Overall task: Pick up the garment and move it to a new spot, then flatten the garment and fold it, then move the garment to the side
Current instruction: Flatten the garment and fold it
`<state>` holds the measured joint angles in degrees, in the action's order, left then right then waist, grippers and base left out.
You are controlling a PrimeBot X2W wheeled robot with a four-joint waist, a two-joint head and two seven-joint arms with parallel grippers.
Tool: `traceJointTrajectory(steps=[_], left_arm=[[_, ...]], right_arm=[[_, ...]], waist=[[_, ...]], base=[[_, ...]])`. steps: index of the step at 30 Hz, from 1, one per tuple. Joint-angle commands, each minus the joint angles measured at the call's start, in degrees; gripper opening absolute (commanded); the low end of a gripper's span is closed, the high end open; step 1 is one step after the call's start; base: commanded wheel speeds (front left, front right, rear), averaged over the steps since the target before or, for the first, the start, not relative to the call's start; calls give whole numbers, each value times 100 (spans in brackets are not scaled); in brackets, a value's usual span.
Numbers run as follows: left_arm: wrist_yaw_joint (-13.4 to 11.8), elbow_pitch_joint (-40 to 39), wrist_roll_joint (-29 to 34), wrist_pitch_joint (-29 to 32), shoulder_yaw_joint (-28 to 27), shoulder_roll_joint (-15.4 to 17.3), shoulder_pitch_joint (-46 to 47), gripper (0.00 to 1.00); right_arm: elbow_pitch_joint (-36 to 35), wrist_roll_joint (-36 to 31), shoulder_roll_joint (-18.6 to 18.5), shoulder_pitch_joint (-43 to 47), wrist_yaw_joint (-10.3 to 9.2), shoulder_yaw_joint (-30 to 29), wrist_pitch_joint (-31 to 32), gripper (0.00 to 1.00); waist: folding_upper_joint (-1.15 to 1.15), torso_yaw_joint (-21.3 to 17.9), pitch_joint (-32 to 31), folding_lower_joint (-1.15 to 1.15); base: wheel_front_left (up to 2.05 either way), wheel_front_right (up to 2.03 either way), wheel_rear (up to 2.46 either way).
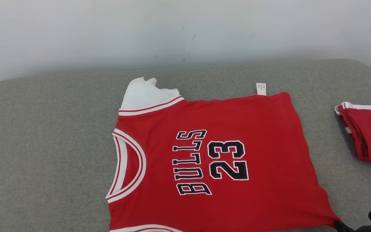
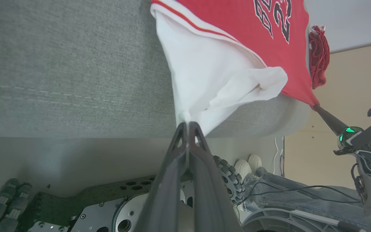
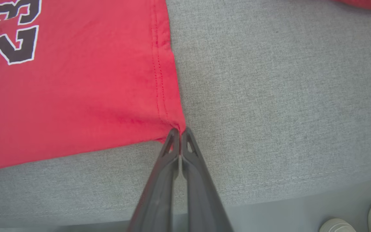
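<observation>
Jersey [image 1: 224, 161], red with white sleeves, lies spread flat across the centre and bottom of the head view on a grey fabric cushion [image 1: 43, 145]; a pale wall [image 1: 172, 29] fills the top; a second red garment [image 1: 370, 132], folded, sits at the right edge; black white-edged print reads "BULLS" and "23", turned sideways; a white tag [image 1: 261, 89] at the upper hem is too small to read; the left gripper [image 2: 188, 124] is pinched tight on a white sleeve held up near the cushion's edge; the right gripper [image 3: 179, 131] is clamped on the red hem corner; the frame cuts off the jersey's lower edge; a person's pale shoes [image 2: 248, 164] show below the cushion.
</observation>
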<state>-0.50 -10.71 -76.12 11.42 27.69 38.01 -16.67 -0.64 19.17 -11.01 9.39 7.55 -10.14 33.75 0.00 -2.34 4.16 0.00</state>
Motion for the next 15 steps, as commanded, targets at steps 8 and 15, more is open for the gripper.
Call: traceJointTrajectory(steps=[8,15], left_arm=[[454,232,395,-663,-281,-75,269,0],[588,774,1418,-1425,-176,-538,1307,0]], right_arm=[[-74,88,-12,-66,-17,64,-376,0],[-49,74,-83,-384,-17,201,-892,0]], waist=[[0,-9,-19,0],[0,18,28,0]], base=[[0,0,0],[0,0,0]])
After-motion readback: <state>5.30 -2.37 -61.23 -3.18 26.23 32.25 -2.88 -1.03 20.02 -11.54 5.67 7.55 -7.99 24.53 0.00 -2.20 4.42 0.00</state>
